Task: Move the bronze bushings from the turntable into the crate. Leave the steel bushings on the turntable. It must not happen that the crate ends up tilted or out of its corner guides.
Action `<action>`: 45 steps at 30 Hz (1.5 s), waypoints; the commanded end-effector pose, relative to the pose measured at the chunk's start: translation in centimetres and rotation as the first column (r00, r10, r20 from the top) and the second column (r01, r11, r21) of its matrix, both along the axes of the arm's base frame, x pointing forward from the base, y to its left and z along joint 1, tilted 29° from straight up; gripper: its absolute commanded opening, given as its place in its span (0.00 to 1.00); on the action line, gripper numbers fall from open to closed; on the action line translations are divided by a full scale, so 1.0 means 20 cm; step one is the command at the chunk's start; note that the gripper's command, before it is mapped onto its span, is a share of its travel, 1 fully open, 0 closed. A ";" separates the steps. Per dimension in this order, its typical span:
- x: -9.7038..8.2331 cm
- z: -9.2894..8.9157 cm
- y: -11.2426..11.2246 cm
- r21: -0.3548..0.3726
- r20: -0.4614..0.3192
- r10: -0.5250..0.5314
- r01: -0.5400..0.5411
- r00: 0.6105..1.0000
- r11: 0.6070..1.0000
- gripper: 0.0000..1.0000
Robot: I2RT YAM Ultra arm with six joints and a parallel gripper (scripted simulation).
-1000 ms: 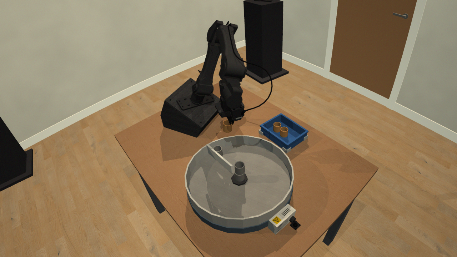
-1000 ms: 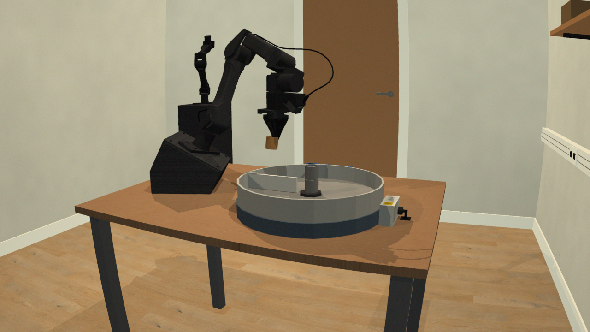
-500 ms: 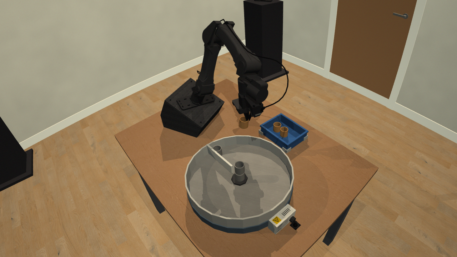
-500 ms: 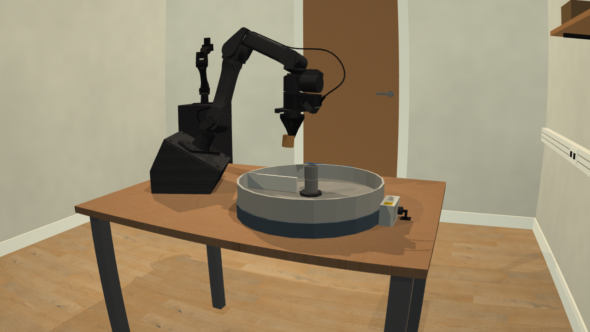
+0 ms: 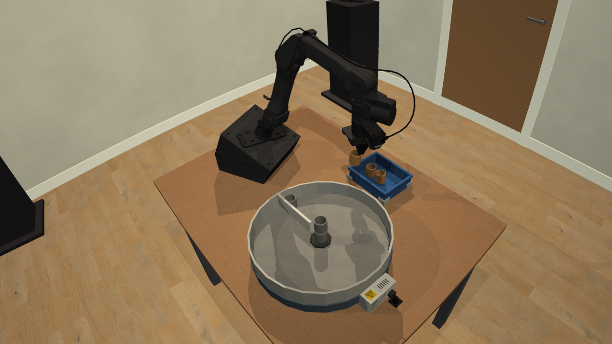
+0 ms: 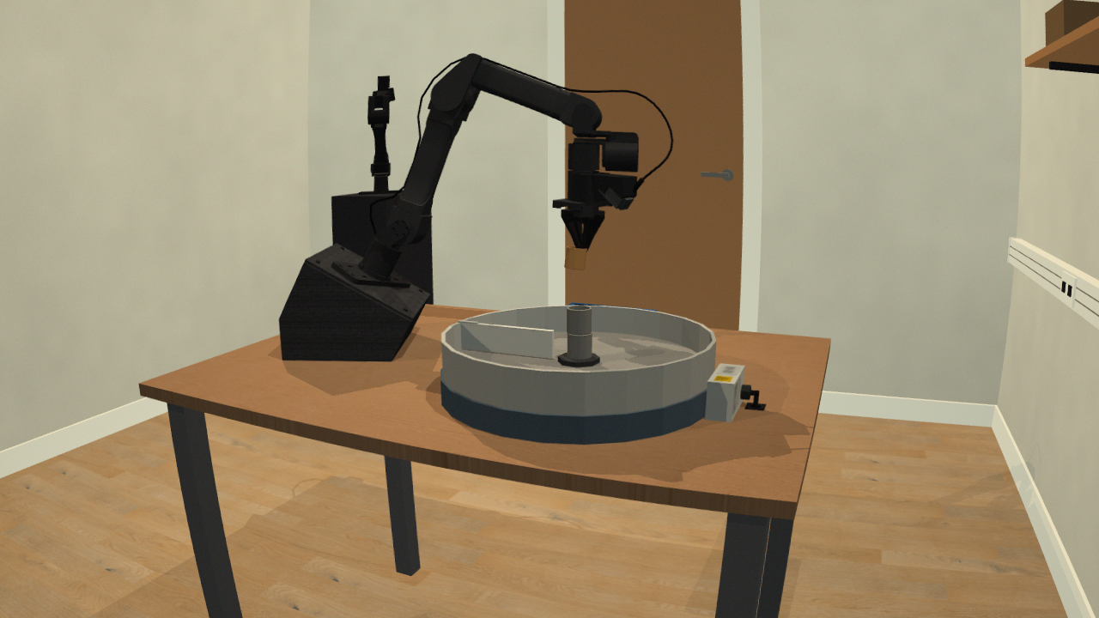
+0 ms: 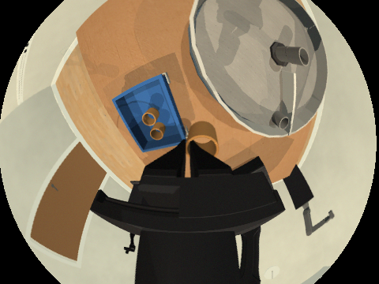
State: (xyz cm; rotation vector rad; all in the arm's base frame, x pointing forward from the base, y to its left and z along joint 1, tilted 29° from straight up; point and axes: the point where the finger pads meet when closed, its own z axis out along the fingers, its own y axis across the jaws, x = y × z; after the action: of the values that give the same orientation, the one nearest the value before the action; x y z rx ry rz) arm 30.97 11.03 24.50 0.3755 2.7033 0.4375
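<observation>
top view, progress: two bronze bushings are in so far, the first bushing (image 5: pixel 371 170) (image 7: pixel 150 117) and the second bushing (image 5: pixel 380 176) upright in the crate (image 5: pixel 372 187) (image 6: pixel 580 305) (image 7: pixel 132 99), which looks level in its corner guides (image 5: pixel 383 200) (image 7: pixel 166 78).
top view, left to do: a third bushing (image 5: pixel 355 158) (image 6: pixel 575 259) (image 7: pixel 202 132) is being held near the crate's arm-base side. No other bronze is seen on the turntable (image 5: pixel 321 299) (image 6: pixel 584 391) (image 7: pixel 196 59) beside the crate, so it's probably the last one.
exterior view, gripper: the third bushing is held off-centre below the fingertips of the gripper (image 5: pixel 361 152) (image 6: pixel 581 245) (image 7: pixel 187 143), slightly tilted; the crate is mostly hidden.
wrist view, grip: fingers nearly closed, pinched on the bushing's wall, its body off to one side, crate just beside.
wrist view, steel: the divider-side steel bushing (image 5: pixel 290 200) (image 7: pixel 281 120) is left across from the crate; another seems stacked on the centre post.

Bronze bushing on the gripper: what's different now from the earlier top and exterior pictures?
The gripper has carried the held bronze bushing across to the near edge of the crate. Nothing was let go. The crate, its two bronze bushings and both steel bushings stayed put.
</observation>
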 end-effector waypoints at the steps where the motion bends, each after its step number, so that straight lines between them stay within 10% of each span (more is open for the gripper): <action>1: 0.05 0.12 0.08 -0.010 0.025 -0.078 0.079 0.997 0.997 0.00; 22: 0.17 0.28 0.49 -0.007 0.027 -0.078 0.078 0.997 0.997 0.00; 45: 0.19 0.35 0.58 0.004 0.040 -0.078 0.078 0.996 0.997 0.00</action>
State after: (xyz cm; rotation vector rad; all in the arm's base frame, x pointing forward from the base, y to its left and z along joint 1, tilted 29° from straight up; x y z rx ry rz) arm 35.22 22.80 29.60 0.4649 2.6795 0.4033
